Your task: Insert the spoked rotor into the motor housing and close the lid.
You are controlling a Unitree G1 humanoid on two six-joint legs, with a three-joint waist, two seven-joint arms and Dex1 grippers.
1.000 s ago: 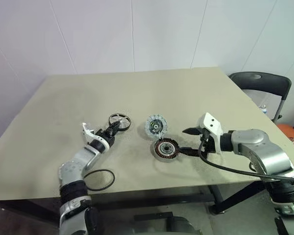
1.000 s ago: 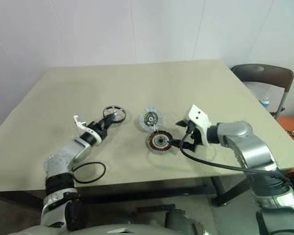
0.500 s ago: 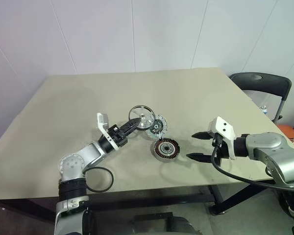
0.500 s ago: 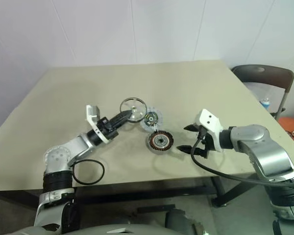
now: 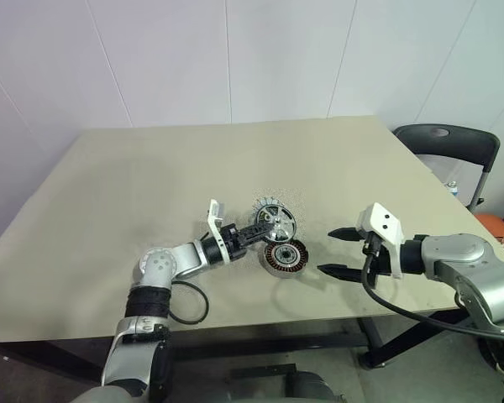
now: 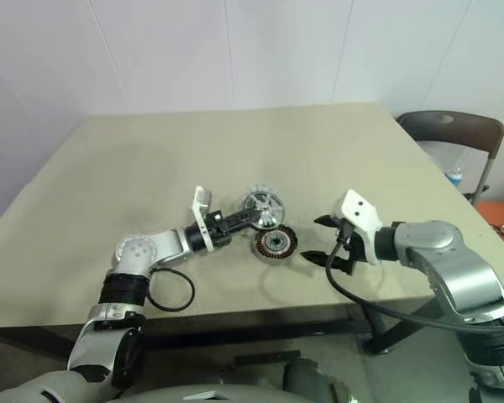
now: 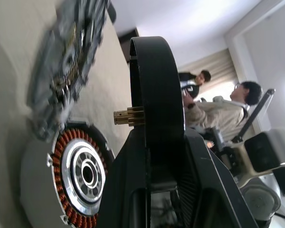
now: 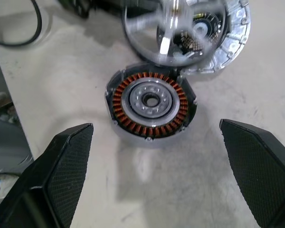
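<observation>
The spoked rotor (image 5: 274, 222) is off the table, held roughly level, its dark rim (image 7: 156, 95) clamped by my left gripper (image 5: 257, 230), which is shut on it. It hangs just behind and above the motor housing (image 5: 284, 257), a dark disc with copper coils (image 8: 152, 102) lying flat on the table. Behind the rotor lies the silvery lid (image 8: 232, 28), partly hidden by it. My right gripper (image 5: 336, 252) stands open to the right of the housing, apart from it, with nothing between its fingers.
The black loop near the table's front edge (image 5: 260, 323) beside my left arm is the arm's own cable. A dark chair (image 5: 447, 139) stands off the table's right side. Two people (image 7: 213, 107) sit in the background of the left wrist view.
My left gripper has lifted the rotor from its spot on the left and carried it right, up to the lid and housing. My right gripper drew back from the housing, still open.
</observation>
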